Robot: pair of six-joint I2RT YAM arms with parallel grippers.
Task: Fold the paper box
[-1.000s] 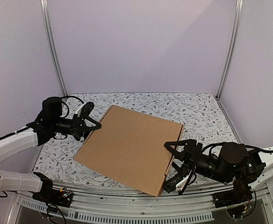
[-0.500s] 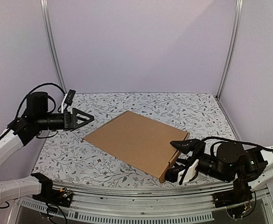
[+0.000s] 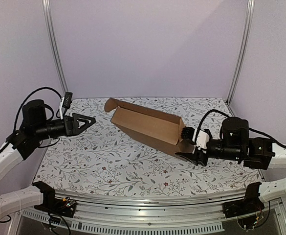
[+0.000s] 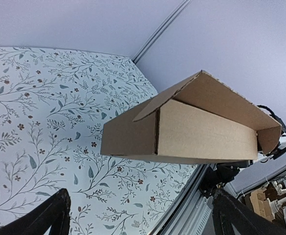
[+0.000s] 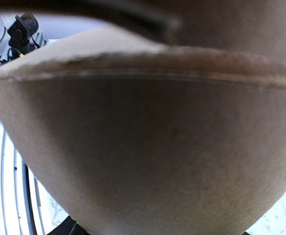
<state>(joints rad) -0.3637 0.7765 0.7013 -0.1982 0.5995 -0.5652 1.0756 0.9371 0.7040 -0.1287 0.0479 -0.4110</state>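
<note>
The paper box (image 3: 147,126) sits about the middle of the flowered table (image 3: 108,161), tipped up so that its broad brown panel faces the near edge, and its long axis runs from 10 o'clock to 4 o'clock in the top view. A rounded flap (image 3: 108,104) sticks up at its 10 o'clock end, and a top panel leans over the body like a half-raised lid. From the left wrist view the box (image 4: 201,132) shows a short end wall folded against the long side, with the upper panel slanting above them. Whether its lower edge rests on the table or hangs just above it cannot be told. At the 4 o'clock end the right gripper (image 3: 187,144) is clamped on the cardboard, one finger above the corner and one below. Its own camera shows little but brown board (image 5: 143,147) close up. The left gripper (image 3: 84,121) is at 9 o'clock from the box, well apart from it, with its jaws spread wide and nothing between them. Its dark fingers (image 4: 52,218) stand at the two lower corners of its wrist view.
</note>
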